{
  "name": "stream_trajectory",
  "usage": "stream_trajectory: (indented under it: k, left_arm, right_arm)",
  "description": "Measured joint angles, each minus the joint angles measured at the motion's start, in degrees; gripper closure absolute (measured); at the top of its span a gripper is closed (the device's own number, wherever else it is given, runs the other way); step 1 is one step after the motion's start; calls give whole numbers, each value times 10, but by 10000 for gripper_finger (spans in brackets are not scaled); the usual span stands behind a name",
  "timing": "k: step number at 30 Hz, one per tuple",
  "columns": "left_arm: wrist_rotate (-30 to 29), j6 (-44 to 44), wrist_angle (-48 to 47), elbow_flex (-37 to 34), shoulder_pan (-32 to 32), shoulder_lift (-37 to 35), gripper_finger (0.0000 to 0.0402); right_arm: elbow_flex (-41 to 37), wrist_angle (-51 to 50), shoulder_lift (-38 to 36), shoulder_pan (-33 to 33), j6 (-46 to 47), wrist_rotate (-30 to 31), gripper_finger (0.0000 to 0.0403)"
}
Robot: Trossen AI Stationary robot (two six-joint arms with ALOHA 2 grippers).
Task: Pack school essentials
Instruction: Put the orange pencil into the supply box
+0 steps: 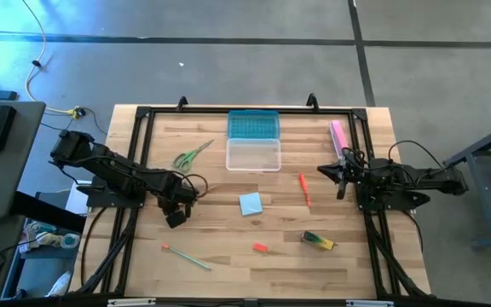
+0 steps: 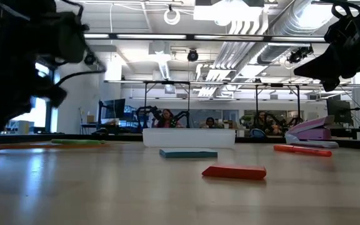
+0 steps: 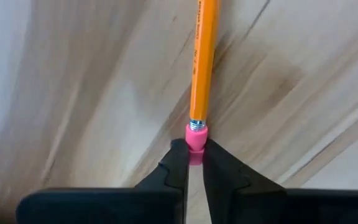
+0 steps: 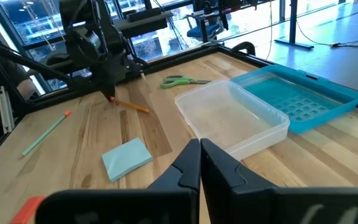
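Note:
My left gripper (image 3: 196,163) is shut on the orange pencil (image 3: 204,59) left of the table's middle (image 1: 187,192). My right gripper (image 4: 200,158) is shut on nothing and hovers near the right edge (image 1: 339,175). Flat on the wood lie the green-handled scissors (image 1: 193,155), the red pen (image 1: 304,188), the light-blue note pad (image 1: 250,204), the small red piece (image 1: 260,247), the yellow-green crayon pack (image 1: 318,241) and the green pink-tipped pencil (image 1: 187,256). My left gripper pinches the orange pencil by its pink eraser end (image 3: 196,138), between the two fingertips. The fingers point almost straight down and hold just the pencil's end. The shaft (image 4: 131,106) points away from them toward the table's right, low over the wood.
The clear plastic box (image 1: 253,155) stands open at the far middle, with its blue lid (image 1: 253,124) behind it. A pink oblong bar (image 1: 339,136) lies by the far right. A black frame (image 1: 143,136) borders the table. People sit in the room beyond.

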Motion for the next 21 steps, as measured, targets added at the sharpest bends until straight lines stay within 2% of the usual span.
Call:
stream_trajectory:
  k: [6,12,16,21]
  left_arm:
    - [-28,2,0,64,0,-11,372]
    - [-101,43,10,145,23,-13,374]
    - [-132,106,65,188,74,-13,372]
    - [-112,195,143,232,160,0,374]
  right_arm:
    - [0,0,0,0,0,0,402]
    - [0,0,0,0,0,0,402]
    - [0,0,0,0,0,0,402]
    - [0,0,0,0,0,0,402]
